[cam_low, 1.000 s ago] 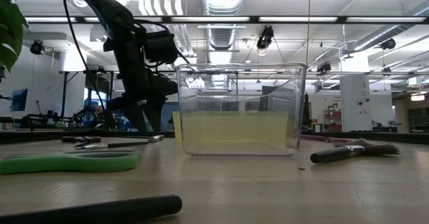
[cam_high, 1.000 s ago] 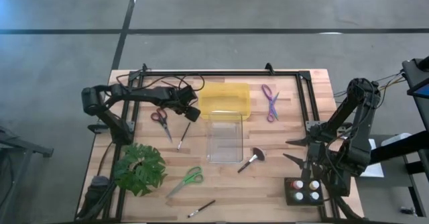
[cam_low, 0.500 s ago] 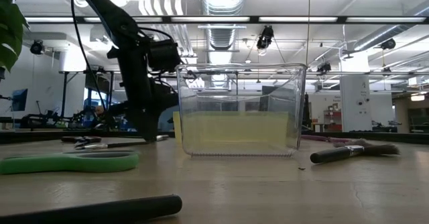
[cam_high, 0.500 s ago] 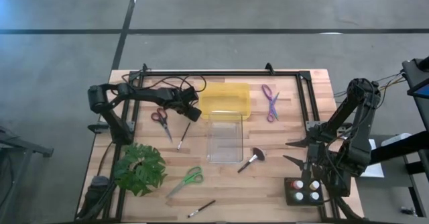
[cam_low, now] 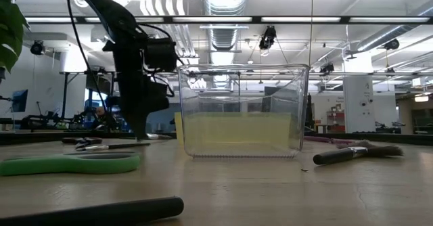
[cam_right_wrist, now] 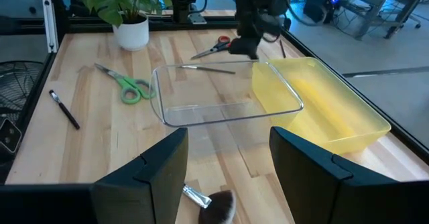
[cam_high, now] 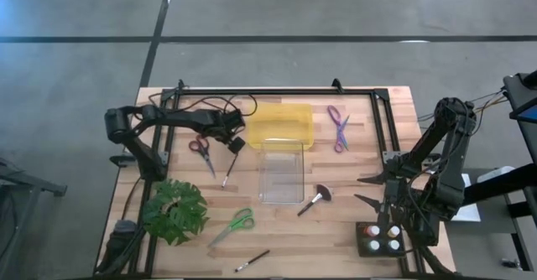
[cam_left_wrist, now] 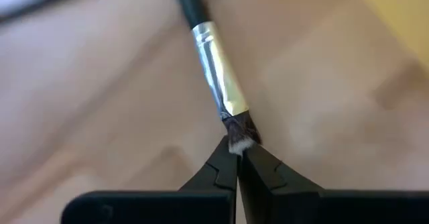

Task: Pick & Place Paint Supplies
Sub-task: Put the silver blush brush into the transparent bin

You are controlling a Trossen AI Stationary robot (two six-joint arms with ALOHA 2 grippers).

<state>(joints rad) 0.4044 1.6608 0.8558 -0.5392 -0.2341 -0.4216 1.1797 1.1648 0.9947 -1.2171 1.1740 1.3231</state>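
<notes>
on the wooden bench (cam_high: pixel 336 230), a thin brush (cam_left_wrist: pixel 214 83) was pinched at its bristle tip by the left gripper (cam_left_wrist: pixel 236 158), so a lift seemed next.

Count on the desk (cam_high: pixel 352 230):
- scissors: 3, red (cam_high: pixel 200 148), green (cam_high: pixel 236 224), purple (cam_high: pixel 338 127)
- thin brushes: 3
- broad brush (cam_high: pixel 315 199): 1
- paint bottles (cam_high: pixel 382 238): 4, in one holder
- bins: 2, clear (cam_high: pixel 282 172), yellow (cam_high: pixel 282 125)
- plant (cam_high: pixel 175 210): 1
</notes>
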